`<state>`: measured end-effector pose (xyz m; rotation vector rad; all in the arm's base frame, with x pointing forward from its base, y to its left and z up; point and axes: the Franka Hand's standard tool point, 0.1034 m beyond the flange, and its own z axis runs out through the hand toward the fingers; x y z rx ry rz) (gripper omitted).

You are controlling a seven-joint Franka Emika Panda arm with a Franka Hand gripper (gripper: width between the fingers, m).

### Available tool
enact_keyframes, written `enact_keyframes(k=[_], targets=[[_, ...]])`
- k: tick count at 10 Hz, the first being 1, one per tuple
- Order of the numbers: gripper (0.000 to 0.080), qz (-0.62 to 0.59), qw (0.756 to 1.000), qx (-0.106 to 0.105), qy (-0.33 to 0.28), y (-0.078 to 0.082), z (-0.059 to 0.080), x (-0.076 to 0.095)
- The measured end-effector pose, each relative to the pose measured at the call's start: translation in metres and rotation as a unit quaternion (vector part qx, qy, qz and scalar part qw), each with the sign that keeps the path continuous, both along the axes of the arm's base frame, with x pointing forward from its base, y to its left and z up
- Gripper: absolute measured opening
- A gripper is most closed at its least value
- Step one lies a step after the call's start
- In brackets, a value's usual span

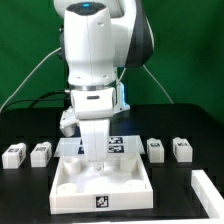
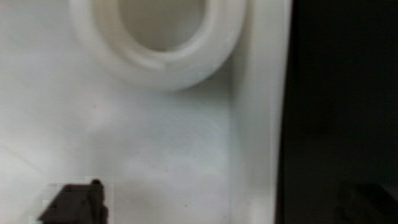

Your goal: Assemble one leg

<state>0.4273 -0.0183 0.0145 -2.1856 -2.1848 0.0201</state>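
Observation:
The large flat white square board (image 1: 103, 183) with round corner sockets lies at the table's front middle. Four small white legs with tags lie beside it: two at the exterior view's left (image 1: 14, 154) (image 1: 40, 152) and two at its right (image 1: 155, 149) (image 1: 181, 148). My gripper (image 1: 97, 162) points straight down, low over the board's far part, and holds no leg. In the wrist view the board (image 2: 160, 130) and one round socket (image 2: 160, 40) fill the picture at close range. My gripper (image 2: 222, 205) is open, with one dark fingertip (image 2: 75, 202) over the board; the other is barely visible against the black table.
The marker board (image 1: 128, 146) lies just behind the square board. A long white block (image 1: 207, 187) lies at the front of the exterior view's right. The table is black, with a green backdrop behind. Cables hang behind the arm.

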Motion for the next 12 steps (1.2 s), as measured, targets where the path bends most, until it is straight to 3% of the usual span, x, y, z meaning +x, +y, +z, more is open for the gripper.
enact_keyframes(k=[2, 3, 4, 5, 7, 12], targets=[[0.065, 0.0, 1.0, 0.0, -0.003, 0.0, 0.0002, 0.0008], [0.056, 0.0, 1.0, 0.0, -0.003, 0.0, 0.0, 0.0007], [0.0378, 0.0, 1.0, 0.0, -0.003, -0.0001, -0.0001, 0.0006], [0.0378, -0.001, 1.0, 0.0, -0.002, -0.0001, -0.0002, 0.0005], [0.0072, -0.001, 1.0, 0.0, -0.002, -0.0002, -0.0005, 0.0003], [0.0058, -0.001, 1.0, 0.0, -0.005, -0.0003, 0.0002, 0.0016]])
